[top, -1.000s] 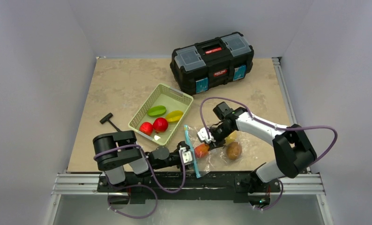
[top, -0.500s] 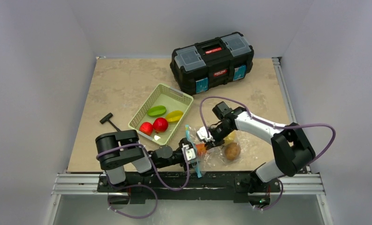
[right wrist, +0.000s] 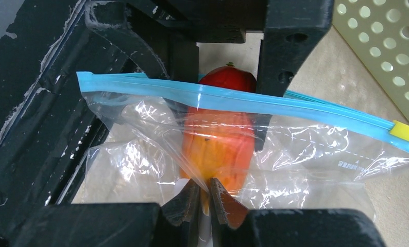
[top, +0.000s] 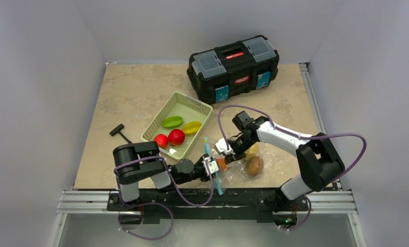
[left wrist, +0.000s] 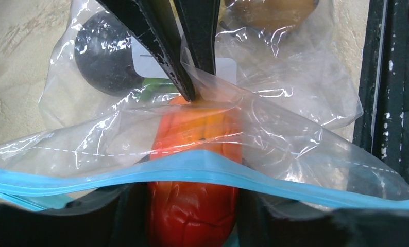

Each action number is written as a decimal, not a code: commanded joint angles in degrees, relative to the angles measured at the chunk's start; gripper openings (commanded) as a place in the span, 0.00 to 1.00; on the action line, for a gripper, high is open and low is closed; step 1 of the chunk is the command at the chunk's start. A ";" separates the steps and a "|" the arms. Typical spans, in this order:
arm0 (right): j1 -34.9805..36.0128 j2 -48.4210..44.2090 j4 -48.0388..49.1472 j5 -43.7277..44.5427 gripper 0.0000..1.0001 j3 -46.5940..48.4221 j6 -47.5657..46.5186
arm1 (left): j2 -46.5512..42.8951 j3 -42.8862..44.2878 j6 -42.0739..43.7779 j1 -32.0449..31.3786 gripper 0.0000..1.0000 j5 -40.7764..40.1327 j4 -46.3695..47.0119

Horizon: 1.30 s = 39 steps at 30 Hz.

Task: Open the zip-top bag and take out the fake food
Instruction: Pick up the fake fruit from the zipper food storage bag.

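Pinching zip-top bag (right wrist: 316, 154): right gripper (right wrist: 208, 196) | left gripper (top: 211, 168) flanks fake food (left wrist: 192, 216), grip unclear

Back wall (top: 202, 25): plain pale grey, well ahead of the left pincer (top: 212, 168) and the right pincer (top: 223, 154), closing the table's far end.
Left wall (top: 32, 103): the same pale grey, well off to the left pincer's outer side.
Right wall (top: 372, 77): the same grey, well off to the right pincer's outer side.
Tabletop (top: 135, 92): beige, mottled like stone, matt; it lies under both pincers and spreads far ahead of them.
Near rail (top: 89, 201): silver slotted metal, just behind the pincers, along the table's near edge.
Side rail (top: 310, 98): silver track along the table's right edge, beyond the right pincer.
Grey surface (top: 218, 234): dull, behind and below the near rail.
Light: even and soft; shadows on the tabletop are faint.
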 commanded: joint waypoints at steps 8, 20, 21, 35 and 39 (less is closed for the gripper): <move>0.07 -0.58 -0.25 2.10 0.10 0.60 1.14 | -10.50 -2.99 -0.73 -0.41 0.00 -1.84 -3.66; -4.12 -4.70 -0.94 3.53 0.11 -0.31 0.16 | -36.91 -1.83 -7.32 -0.45 0.00 -1.23 -39.95; -4.21 -4.80 -1.07 3.67 0.11 -0.31 -0.05 | -38.95 -1.39 -7.71 -0.47 0.00 -1.64 -43.35; -5.65 -5.38 -2.60 3.68 0.10 0.17 -1.38 | -64.51 4.72 -17.26 -0.28 0.00 -7.50 -82.81; -5.69 -5.20 -2.51 3.85 0.10 0.06 -1.38 | -67.99 6.54 -18.69 -0.24 0.00 -7.85 -86.62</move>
